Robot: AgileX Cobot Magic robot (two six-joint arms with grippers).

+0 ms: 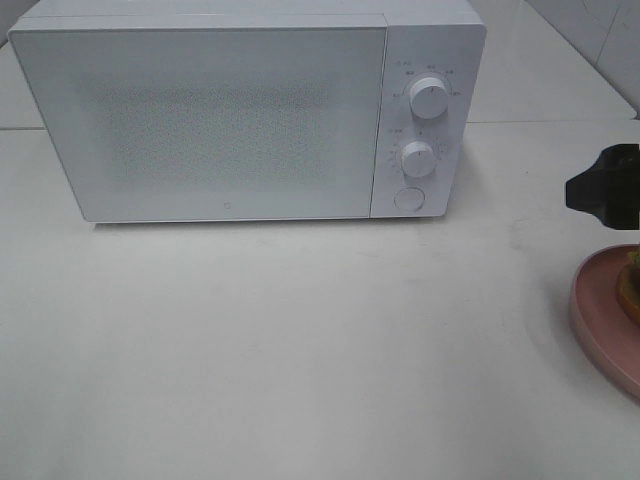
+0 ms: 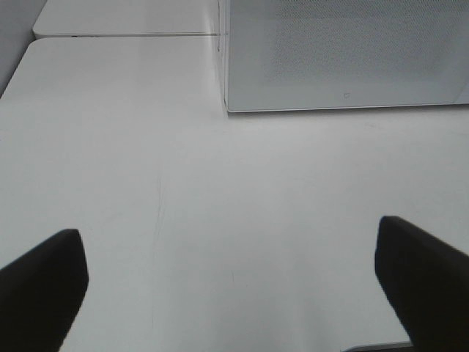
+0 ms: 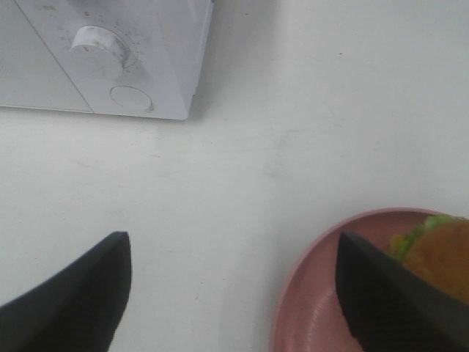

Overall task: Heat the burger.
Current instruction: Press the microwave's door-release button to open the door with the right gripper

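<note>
1. Microwave (image 1: 250,110) is shut. Burger (image 3: 440,253) sits on the plate (image 3: 315,315), right of the microwave and forward of its front face, mostly cut off in the high view.
2. R gripper (image 3: 231,236): jaws wide apart, nothing in them. It hovers right of the microwave, just by the plate; no contact that we can see.
3. L gripper (image 2: 227,226): jaws spread wide too, empty, above bare table (image 2: 220,169) in front of the microwave's left corner.
4. We judge the step in hand = get the door (image 1: 200,125) open before lifting anything; task barely begun.
5. How: we'd go for the round button (image 1: 408,198) at the bottom of the microwave's panel. Press w/ one fingertip, square on, so we don't graze the knob (image 1: 417,158) just above & shift a setting.
6. L should stay out of the door's swing; hinge side can't be told, prob. left.
7. Push gently: the microwave could slide back on the smooth table.
8. After that, grip the plate's rim, not the bun, and carry it level so the burger doesn't slip.
</note>
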